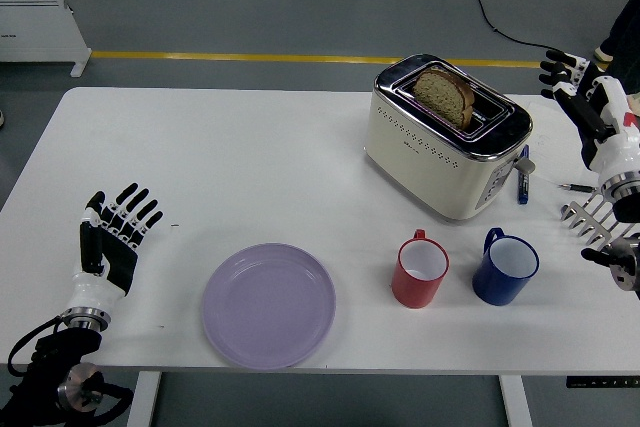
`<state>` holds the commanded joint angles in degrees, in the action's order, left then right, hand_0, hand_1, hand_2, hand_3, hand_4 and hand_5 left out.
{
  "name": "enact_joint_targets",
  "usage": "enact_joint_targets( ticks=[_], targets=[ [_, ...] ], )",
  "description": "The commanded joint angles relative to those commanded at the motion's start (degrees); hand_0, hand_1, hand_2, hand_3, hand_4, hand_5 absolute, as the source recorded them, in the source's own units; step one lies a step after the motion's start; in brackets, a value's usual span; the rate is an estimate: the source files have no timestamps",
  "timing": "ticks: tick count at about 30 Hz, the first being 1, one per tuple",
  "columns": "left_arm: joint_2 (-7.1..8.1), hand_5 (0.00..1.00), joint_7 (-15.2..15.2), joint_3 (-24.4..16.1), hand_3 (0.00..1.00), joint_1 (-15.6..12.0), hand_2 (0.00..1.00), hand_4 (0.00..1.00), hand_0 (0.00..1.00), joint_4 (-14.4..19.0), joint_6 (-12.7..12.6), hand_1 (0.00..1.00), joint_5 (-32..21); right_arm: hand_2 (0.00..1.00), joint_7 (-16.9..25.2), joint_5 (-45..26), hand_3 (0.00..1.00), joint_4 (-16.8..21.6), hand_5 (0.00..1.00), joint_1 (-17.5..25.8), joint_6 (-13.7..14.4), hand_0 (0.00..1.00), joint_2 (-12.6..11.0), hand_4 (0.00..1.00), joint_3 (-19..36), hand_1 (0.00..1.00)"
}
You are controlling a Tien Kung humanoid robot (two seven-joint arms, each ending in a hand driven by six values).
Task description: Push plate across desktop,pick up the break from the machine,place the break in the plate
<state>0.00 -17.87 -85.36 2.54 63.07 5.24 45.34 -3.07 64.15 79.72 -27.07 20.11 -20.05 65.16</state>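
My left hand [112, 237]: fingers spread, empty, well left of the plate [268, 304].
My right hand [590, 112]: raised, fingers spread, empty, right of the toaster [445, 137].
Bread [444, 94]: upright in the toaster slot.

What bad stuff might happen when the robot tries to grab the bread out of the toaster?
The bread pokes only partly out of the toaster slot, so the right hand might pinch it badly and drop it.

The red mug and blue mug stand in front of the toaster, right of the purple plate, so the arm carrying the bread may knock one over.

A metal rack lies under the right arm and could get swept off.
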Motion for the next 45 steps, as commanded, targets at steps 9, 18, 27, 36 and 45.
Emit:
enact_joint_targets(
  ticks=[9,18,27,36,45],
  targets=[
    [0.00,0.998,0.2,-1.6,0.739,0.0,0.796,0.583,0.783,0.1,-0.6,0.784,0.4,0.875,-12.1,21.6,0.902,-13.8,0.217,-20.7,-9.9,0.873,5.7,0.725,-13.6,0.851],
    [0.00,0.998,0.2,-1.5,0.738,-0.9,0.794,0.580,0.788,-0.1,-0.7,0.782,0.3,0.868,-14.6,43.6,0.895,-28.3,0.200,-30.4,-14.5,0.879,12.9,0.742,-19.7,0.850],
    [0.00,0.998,0.2,-1.5,0.735,-1.3,0.792,0.576,0.790,-0.2,-0.9,0.780,0.0,0.845,-15.2,53.1,0.886,-41.0,0.205,-36.0,-16.9,0.867,18.7,0.751,-23.3,0.833],
    [0.00,0.998,0.2,-1.2,0.734,-1.8,0.792,0.573,0.789,-0.5,-1.1,0.779,0.0,0.814,-16.2,52.1,0.870,-51.2,0.218,-39.8,-20.2,0.835,20.1,0.747,-25.6,0.815],
    [0.00,0.998,0.1,-1.1,0.733,-1.9,0.790,0.568,0.789,-0.8,-1.2,0.779,0.1,0.684,-16.4,48.2,0.796,-55.3,0.231,-41.6,-21.5,0.697,20.1,0.733,-28.2,0.711]
  ],
)
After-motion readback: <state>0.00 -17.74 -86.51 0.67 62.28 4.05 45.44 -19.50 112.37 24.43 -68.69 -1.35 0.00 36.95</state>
